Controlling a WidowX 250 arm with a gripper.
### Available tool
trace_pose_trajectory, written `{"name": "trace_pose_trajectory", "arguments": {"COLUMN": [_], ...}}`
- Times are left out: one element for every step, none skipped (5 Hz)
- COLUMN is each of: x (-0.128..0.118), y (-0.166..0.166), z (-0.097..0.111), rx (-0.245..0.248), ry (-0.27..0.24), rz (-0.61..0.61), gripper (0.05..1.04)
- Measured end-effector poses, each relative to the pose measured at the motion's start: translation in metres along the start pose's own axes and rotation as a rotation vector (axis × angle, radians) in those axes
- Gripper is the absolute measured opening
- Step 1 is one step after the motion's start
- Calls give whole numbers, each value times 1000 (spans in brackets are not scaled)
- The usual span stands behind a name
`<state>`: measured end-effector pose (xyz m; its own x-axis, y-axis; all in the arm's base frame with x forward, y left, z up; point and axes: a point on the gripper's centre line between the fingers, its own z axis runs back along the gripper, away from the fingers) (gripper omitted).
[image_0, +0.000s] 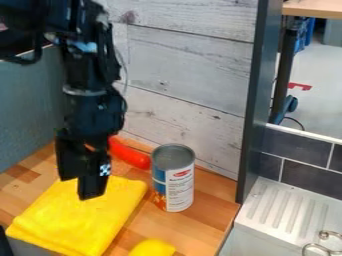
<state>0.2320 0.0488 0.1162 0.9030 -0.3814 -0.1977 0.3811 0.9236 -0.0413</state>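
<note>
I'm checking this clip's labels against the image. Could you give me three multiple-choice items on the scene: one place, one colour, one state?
1. In the image, the hand hangs in front of:
A) the red object
B) the folded cloth
C) the ridged drainer

2. What colour is the folded cloth?
A) Yellow
B) Blue
C) White

3. How does the tin can stand?
A) Tipped on its side
B) Upside down in a sink
C) Upright on the wooden worktop

1: B, the hand's lower end overlaps the cloth's far part.
2: A, its whole visible surface is yellow.
3: C, its round end faces up and its base meets the wood.
</note>
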Motion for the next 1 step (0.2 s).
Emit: {"name": "trace_pose_trajectory", "arguments": {"x": [-3], "y": [10], "z": [-5], "rx": [37], "ry": [68], "rz": [-96], "gripper": [987]}}
